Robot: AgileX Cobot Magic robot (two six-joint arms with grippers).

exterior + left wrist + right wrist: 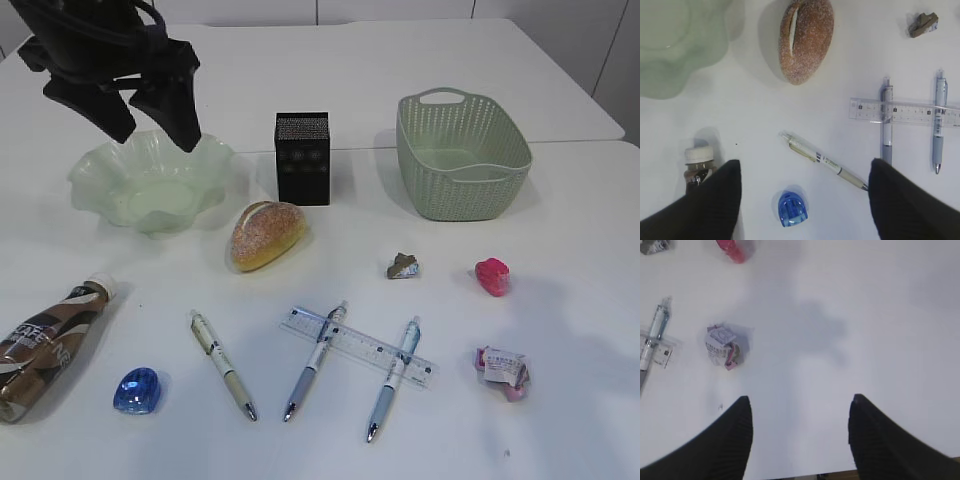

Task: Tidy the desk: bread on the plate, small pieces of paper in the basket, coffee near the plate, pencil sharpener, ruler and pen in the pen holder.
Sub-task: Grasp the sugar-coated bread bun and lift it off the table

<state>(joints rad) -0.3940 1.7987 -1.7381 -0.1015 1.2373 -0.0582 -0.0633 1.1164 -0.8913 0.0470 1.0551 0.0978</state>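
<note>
While ruler (358, 345) lies across two pens (314, 362), left gripper (802, 200) hangs released above sharpener (792, 208); right gripper (800, 432), released, shows only in wrist view.

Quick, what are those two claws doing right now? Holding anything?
Left gripper: open, empty, high above the table.
Right gripper: open, empty, over bare table.
</note>
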